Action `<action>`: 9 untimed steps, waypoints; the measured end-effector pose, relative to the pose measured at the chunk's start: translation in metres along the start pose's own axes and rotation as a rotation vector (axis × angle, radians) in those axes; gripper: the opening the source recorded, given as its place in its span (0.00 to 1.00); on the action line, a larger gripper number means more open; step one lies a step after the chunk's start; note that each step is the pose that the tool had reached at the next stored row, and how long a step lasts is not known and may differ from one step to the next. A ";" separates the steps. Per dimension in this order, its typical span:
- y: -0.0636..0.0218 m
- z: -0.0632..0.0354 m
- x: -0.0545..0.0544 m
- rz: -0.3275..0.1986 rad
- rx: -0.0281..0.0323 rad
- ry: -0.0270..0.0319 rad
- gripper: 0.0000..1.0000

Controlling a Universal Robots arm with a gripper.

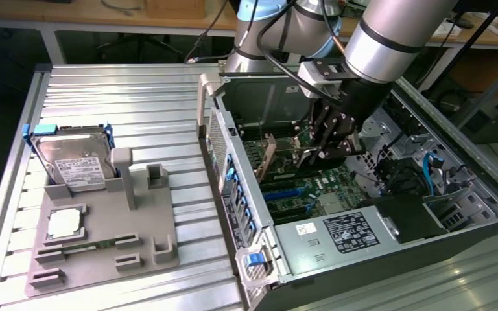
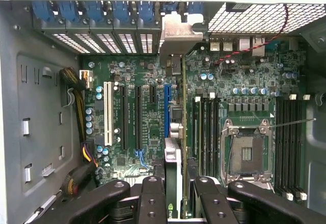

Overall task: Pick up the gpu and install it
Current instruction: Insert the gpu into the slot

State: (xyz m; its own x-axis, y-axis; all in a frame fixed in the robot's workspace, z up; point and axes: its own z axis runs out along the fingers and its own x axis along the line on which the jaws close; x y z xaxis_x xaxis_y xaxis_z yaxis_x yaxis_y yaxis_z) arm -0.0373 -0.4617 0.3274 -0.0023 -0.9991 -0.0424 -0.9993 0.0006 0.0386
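Gpu point(image 2: 174, 183) is clamped edge-on between the fingers of the claw point(image 2: 174, 196), which is closed on the card, and hangs inside the open computer case point(image 1: 456, 223) over the green motherboard point(image 2: 147, 127). In the wrist view the card's silver bracket point(image 2: 179, 34) reaches toward the row of rear slot covers point(image 2: 102, 40), and the card lines up near the blue expansion slot point(image 2: 166, 109); whether its edge has already entered the slot cannot be told. The pick-up looks done, and the seating of the card appears to be what remains. Out on the table point(image 1: 119, 97), a grey holder point(image 1: 102, 240) carries a hard drive point(image 1: 76, 162), well apart from the case.
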 end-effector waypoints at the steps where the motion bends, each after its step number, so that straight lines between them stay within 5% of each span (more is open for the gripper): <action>1: 0.0000 0.0000 0.000 0.000 0.0000 -0.0001 0.27; 9: 0.0000 0.0018 0.000 0.000 0.0014 -0.0004 0.27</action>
State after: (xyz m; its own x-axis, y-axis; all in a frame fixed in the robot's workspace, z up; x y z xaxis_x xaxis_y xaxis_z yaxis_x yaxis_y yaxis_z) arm -0.0374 -0.4617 0.3256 -0.0023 -0.9991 -0.0428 -0.9993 0.0007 0.0372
